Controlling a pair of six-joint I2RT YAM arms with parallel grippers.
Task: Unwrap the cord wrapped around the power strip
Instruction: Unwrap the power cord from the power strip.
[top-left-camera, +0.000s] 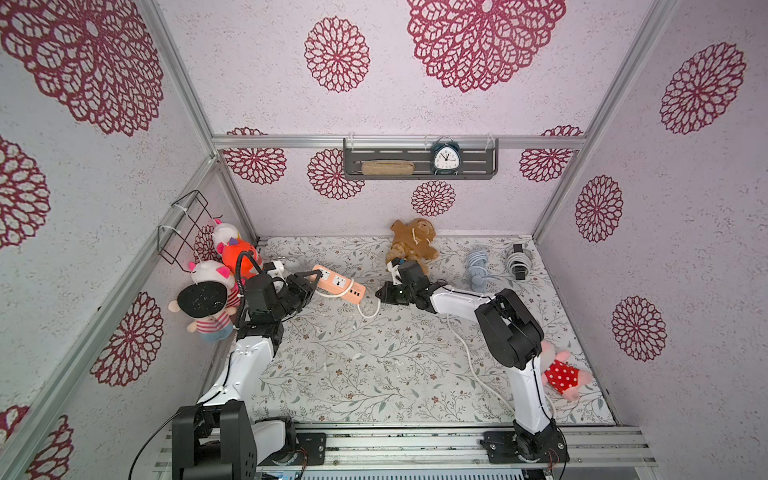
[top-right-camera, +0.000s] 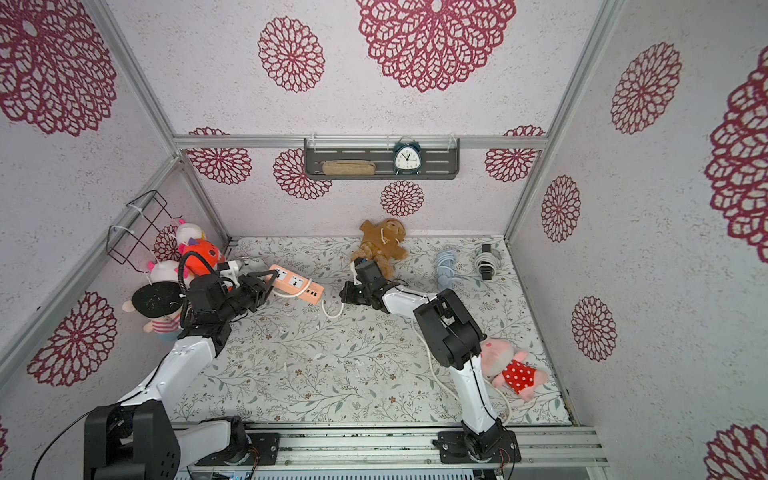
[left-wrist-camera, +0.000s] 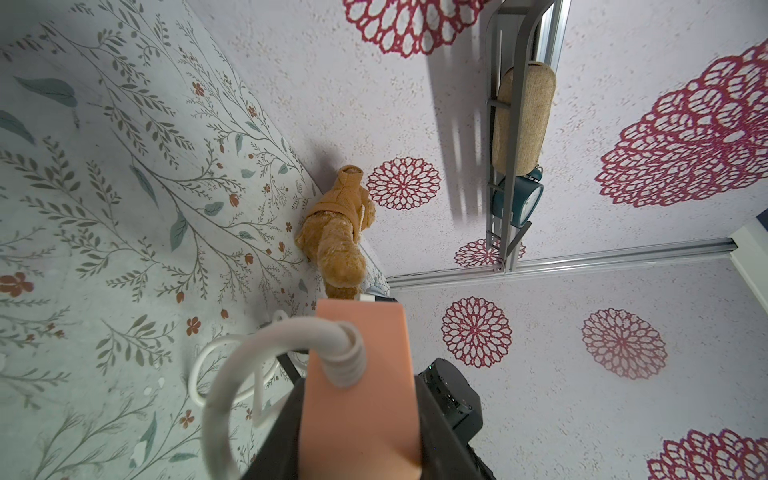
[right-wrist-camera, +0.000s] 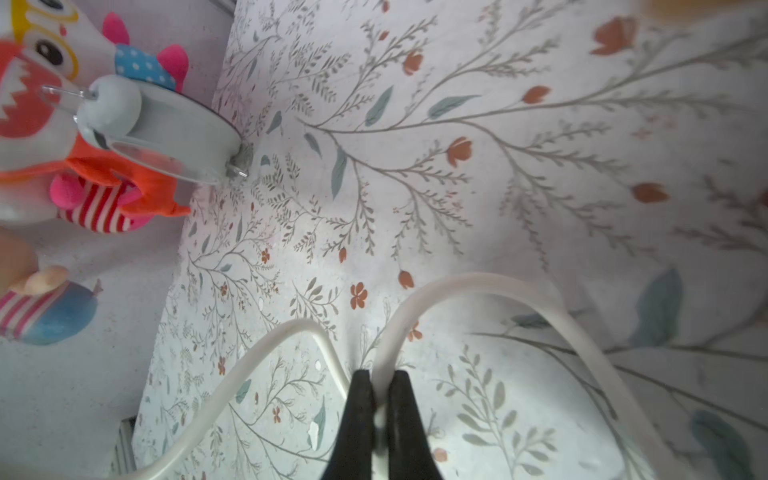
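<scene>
The salmon power strip (top-left-camera: 338, 282) (top-right-camera: 296, 284) is held up over the back left of the floral mat. My left gripper (top-left-camera: 309, 276) (left-wrist-camera: 359, 424) is shut on its left end, a black finger on each side. The white cord (top-left-camera: 370, 309) (left-wrist-camera: 232, 374) leaves that end, runs along the strip's near side and loops off its right end. My right gripper (top-left-camera: 384, 293) (right-wrist-camera: 380, 374) is just right of the strip, shut on a stretch of cord (right-wrist-camera: 478, 282). More cord (top-left-camera: 469, 357) trails under the right arm toward the front.
A brown teddy (top-left-camera: 413, 243) sits just behind the right gripper. A blue cable bundle (top-left-camera: 478, 270) and a strapped grey coil (top-left-camera: 517, 259) lie at the back right. Plush toys (top-left-camera: 216, 291) crowd the left wall, and a pink plush (top-left-camera: 561, 372) lies beside the right arm.
</scene>
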